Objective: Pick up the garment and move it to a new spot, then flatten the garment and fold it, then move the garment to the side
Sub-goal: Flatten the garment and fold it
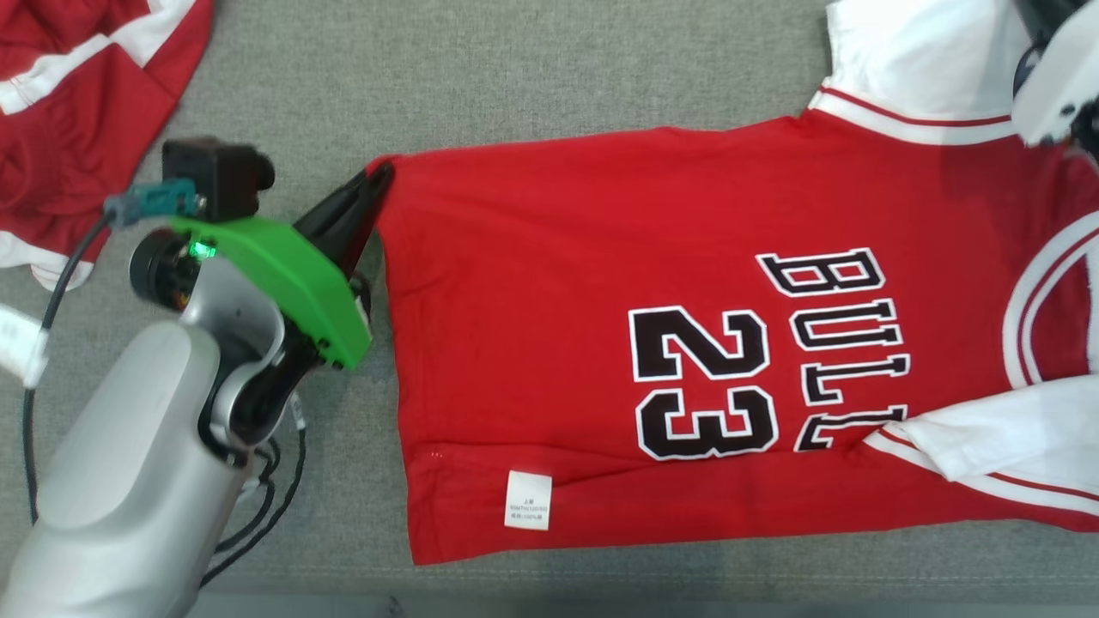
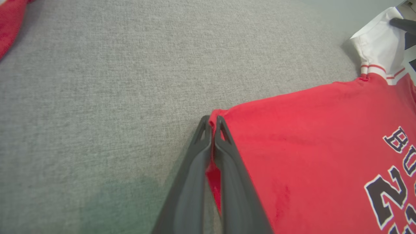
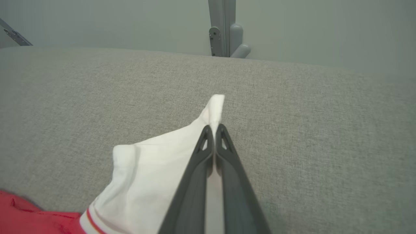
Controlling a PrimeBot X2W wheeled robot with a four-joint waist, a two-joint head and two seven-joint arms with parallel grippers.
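Left pincer (image 2: 213,119) pinched shut on the far hem corner of the garment (image 1: 558,257), right pincer (image 3: 214,127) clamped on its white sleeve (image 3: 146,169). The garment lies flat on the tabletop (image 1: 515,77), long axis running between them.

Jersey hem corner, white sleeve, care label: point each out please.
Hem corner (image 2: 223,113), left wrist view, its red tip.
White sleeve (image 3: 146,175), right wrist view, mid panel.
Care label (image 1: 527,499), head view, its centre.
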